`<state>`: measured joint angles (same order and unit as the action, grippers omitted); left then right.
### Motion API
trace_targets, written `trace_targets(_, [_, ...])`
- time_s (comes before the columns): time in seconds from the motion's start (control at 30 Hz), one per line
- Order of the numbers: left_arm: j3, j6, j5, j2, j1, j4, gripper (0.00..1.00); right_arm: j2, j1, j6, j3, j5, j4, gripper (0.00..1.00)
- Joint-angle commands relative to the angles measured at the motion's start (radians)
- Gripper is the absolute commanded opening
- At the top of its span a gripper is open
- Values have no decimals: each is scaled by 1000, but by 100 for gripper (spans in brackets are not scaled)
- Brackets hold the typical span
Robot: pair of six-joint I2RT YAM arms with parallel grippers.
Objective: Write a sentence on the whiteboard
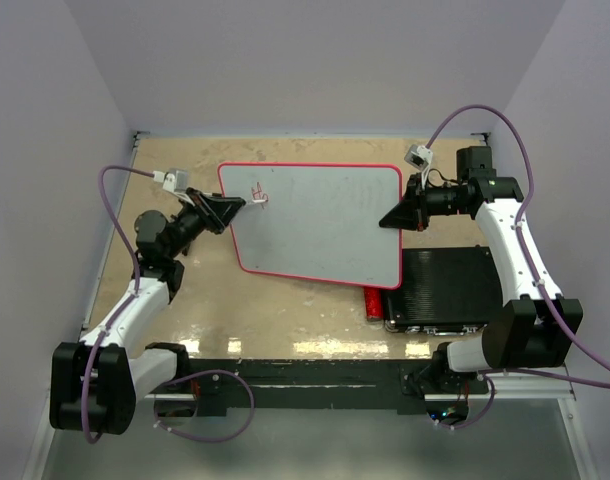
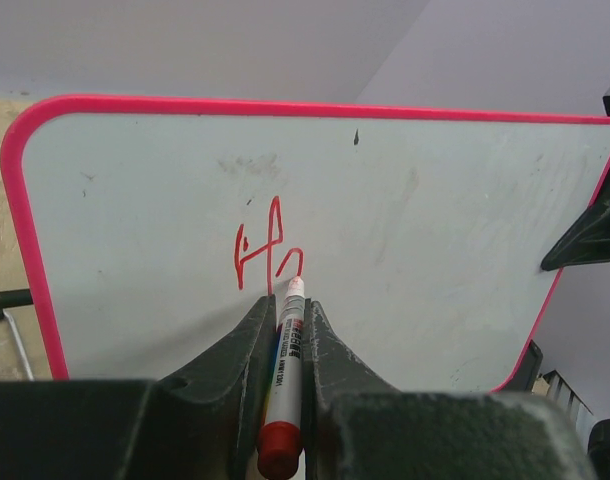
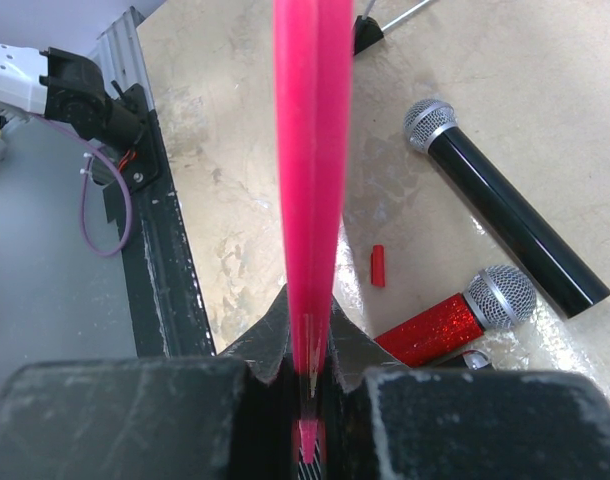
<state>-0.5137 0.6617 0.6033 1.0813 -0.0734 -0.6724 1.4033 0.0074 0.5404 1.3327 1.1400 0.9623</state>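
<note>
Whiteboard [image 1: 320,225]: red-framed, held above the surface [image 1: 265,310].
Right fingers [image 3: 347,345]: clenched on the whiteboard's right edge.
Left fingers [image 2: 257,325]: grasping a red marker [image 2: 288,350], its tip touching the whiteboard's upper left.
Sentence [image 2: 268,250]: first red strokes only, at that tip.
Black ribbed case [image 1: 450,290]: beneath the whiteboard's near right corner.

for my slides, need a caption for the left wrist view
Left gripper holds a red marker, tip at the first red strokes on the whiteboard

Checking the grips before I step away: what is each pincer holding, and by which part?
Left pincer: the marker, by its barrel, tip free. Right pincer: the board, by its red edge.
</note>
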Motion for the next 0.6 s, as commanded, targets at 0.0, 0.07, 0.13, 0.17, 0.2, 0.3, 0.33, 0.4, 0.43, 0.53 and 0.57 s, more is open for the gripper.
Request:
trace_targets(0.0, [15, -31, -7, -21, -5, 22, 0, -15, 11, 50, 20, 14, -13, 0])
trace_targets(0.07, [9, -45, -16, -29, -5, 45, 0, -18, 11, 50, 20, 14, -10, 0])
trace_targets(0.13, [6, -50, -26, -32, -5, 56, 0, -20, 12, 50, 19, 14, -11, 0])
trace_targets(0.17, [-5, -59, -33, -34, -5, 69, 0, -20, 9, 50, 19, 14, -13, 0])
trace_targets(0.2, [-11, -63, -40, -35, -5, 76, 0, -18, 11, 50, 22, 14, -11, 0])
trace_targets(0.3, [-46, -89, -65, -37, -3, 114, 0, -20, 11, 50, 20, 14, -11, 0])
trace_targets(0.33, [-54, -96, -68, -35, -3, 122, 0, -21, 11, 50, 20, 14, -11, 0])
trace_targets(0.4, [-78, -109, -71, -31, -3, 140, 0, -21, 11, 50, 20, 14, -11, 0])
trace_targets(0.43, [-85, -111, -69, -29, -3, 143, 0, -20, 11, 49, 19, 14, -10, 0])
trace_targets(0.53, [-101, -111, -66, -20, -3, 140, 0, -21, 11, 50, 19, 14, -11, 0])
trace_targets(0.57, [-109, -111, -65, -17, -3, 140, 0, -21, 11, 50, 19, 14, -13, 0])
